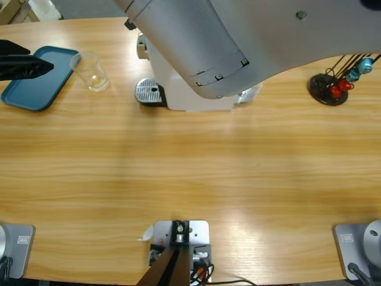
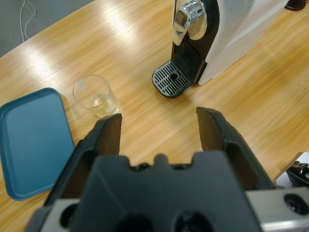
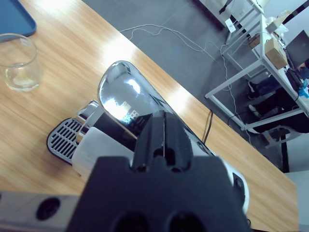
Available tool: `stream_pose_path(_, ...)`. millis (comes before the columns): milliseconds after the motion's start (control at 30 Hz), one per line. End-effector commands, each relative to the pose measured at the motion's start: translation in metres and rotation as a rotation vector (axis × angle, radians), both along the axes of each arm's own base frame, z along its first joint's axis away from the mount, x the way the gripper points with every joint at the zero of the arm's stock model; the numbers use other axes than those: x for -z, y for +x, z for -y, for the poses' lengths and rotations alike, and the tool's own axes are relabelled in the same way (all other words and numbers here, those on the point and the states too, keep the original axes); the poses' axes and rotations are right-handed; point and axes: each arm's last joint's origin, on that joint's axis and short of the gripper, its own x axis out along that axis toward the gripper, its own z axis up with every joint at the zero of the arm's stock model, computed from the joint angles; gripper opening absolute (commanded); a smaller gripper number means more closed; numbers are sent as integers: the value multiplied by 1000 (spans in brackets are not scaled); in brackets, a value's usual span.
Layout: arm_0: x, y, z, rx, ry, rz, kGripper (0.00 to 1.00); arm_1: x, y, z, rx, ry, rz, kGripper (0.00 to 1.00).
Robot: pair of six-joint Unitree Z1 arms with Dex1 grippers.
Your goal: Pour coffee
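Note:
A small clear glass [image 1: 90, 72] [image 2: 95, 96] [image 3: 19, 63] stands upright on the table between a blue tray [image 1: 37, 80] [image 2: 29, 140] and the coffee machine [image 1: 178, 98] [image 2: 203, 38] [image 3: 120, 92]. It looks almost empty, and I see no brown coffee in it. My left gripper [image 2: 159, 123] [image 1: 44, 65] is open with nothing between its fingers. It hovers at the table's left edge over the tray, short of the glass. My right gripper [image 3: 164, 118] is shut on nothing above the machine's chrome top. In the high view a large silver arm hides it.
The machine's drip grille [image 1: 149, 91] [image 2: 171, 79] [image 3: 63, 137] is bare and faces the glass. A black stand with red and blue capsules [image 1: 336, 83] sits at the far right. Wide bare wood stretches across the table's near half [image 1: 190, 173].

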Motion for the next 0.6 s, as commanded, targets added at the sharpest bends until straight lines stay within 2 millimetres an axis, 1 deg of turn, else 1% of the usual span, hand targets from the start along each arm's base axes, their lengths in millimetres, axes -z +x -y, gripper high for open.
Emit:
stream_pose_path(33,16,3,6,28,38,-51,660,80,-7,-17,-47,-145,-122,0)
stream_pose_path(367,16,3,6,28,40,-54,660,90,-6,-20,-50,-143,-135,0)
stream_pose_path(600,16,3,5,27,43,-56,660,101,-7,-19,-48,-136,-155,0)
